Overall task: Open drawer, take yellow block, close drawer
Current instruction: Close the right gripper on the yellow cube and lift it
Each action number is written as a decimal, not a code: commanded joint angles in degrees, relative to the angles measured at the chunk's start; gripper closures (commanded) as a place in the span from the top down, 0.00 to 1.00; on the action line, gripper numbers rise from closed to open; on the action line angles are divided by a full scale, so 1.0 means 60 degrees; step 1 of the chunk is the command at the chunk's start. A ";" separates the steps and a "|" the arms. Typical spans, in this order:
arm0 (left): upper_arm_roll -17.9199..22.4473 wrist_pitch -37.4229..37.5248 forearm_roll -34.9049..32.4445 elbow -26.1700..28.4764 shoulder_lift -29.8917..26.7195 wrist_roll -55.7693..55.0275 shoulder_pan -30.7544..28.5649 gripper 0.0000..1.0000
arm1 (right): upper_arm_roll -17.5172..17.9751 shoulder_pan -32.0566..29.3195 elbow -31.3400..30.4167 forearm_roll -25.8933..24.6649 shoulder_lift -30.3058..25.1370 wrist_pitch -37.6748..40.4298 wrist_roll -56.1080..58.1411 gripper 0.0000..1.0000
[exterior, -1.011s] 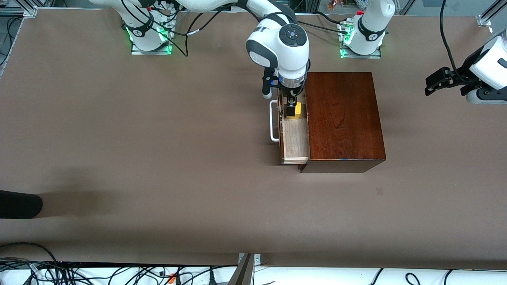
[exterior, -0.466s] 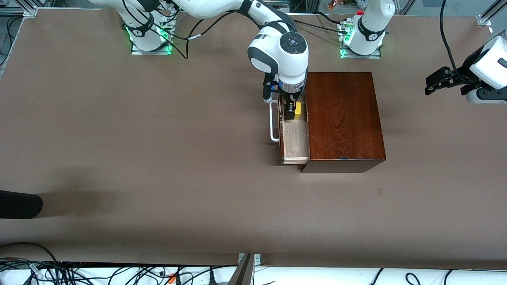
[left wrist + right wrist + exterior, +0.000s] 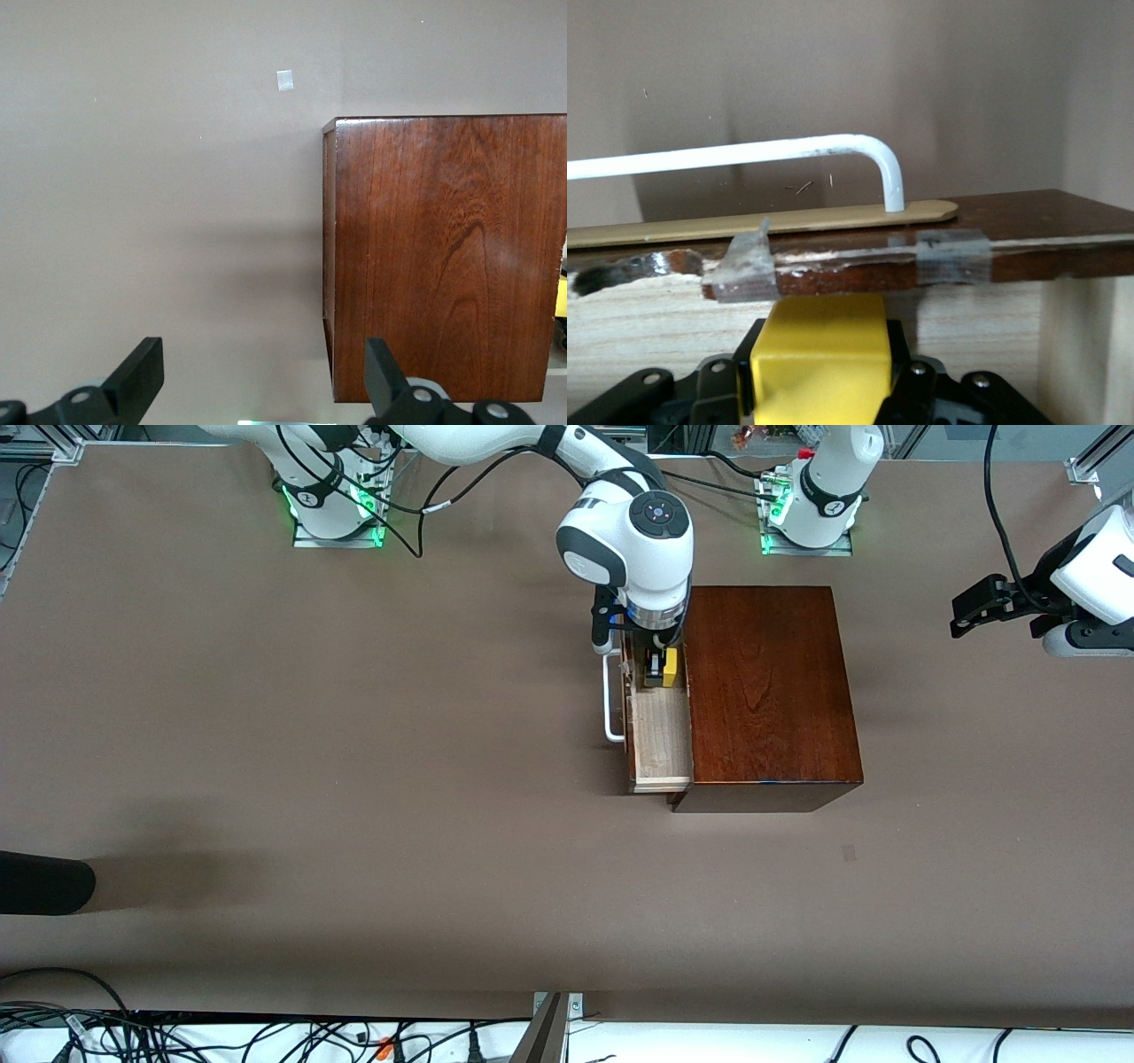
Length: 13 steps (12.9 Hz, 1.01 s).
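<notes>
Right gripper [image 3: 656, 670] clamping the yellow block [image 3: 671, 668] inside the open drawer [image 3: 660, 735].
Left gripper [image 3: 257, 390] is waiting over the table's end, fingers spread apart.

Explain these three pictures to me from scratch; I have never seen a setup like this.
Two white robot arms stand at a brown table. The big picture looks down from a high camera facing them; the other two come from cameras on each arm's wrist.

On the table sits a dark reddish-brown wooden box. Its drawer, pale wood inside with a white U-shaped bar handle, is pulled open.

The right gripper reaches down into the drawer and is shut on a small bright yellow block, seen close in its wrist view.

The left gripper waits open above the table at the left arm's end, looking at the box.
</notes>
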<state>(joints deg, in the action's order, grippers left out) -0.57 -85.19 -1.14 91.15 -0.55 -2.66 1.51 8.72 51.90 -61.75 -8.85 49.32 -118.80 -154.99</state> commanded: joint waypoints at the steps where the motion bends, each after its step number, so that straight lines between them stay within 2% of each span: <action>1: -0.0022 0.0224 -0.0161 -0.0250 0.0048 0.0137 -0.0003 1.00 | 0.0011 0.0065 0.0242 0.0112 -0.0528 0.0813 -0.0301 0.00; 6: -0.0022 0.0239 -0.0132 -0.0250 0.0048 0.0078 -0.0003 1.00 | -0.0003 -0.0387 0.0257 0.0538 -0.1788 0.2204 0.0339 0.00; 9: -0.0036 0.0385 -0.0074 -0.0294 0.0063 0.0122 0.0040 1.00 | -0.0105 -0.1075 0.0068 0.0917 -0.2651 0.3492 0.2926 0.00; 11: -0.0240 0.0939 -0.0030 -0.0323 0.0194 0.0151 0.0201 1.00 | -0.0120 -0.1908 -0.0167 0.1225 -0.3120 0.4108 0.4467 0.00; 13: -0.0271 0.1424 0.0000 -0.0513 0.0485 0.0151 0.0624 1.00 | -0.0120 -0.2743 -0.1027 0.1373 -0.3866 0.4345 0.6748 0.00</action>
<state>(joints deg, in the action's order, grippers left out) -2.11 -79.55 -1.11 91.00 -0.12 -2.66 3.23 7.58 39.21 -61.00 -2.13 31.64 -93.32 -123.87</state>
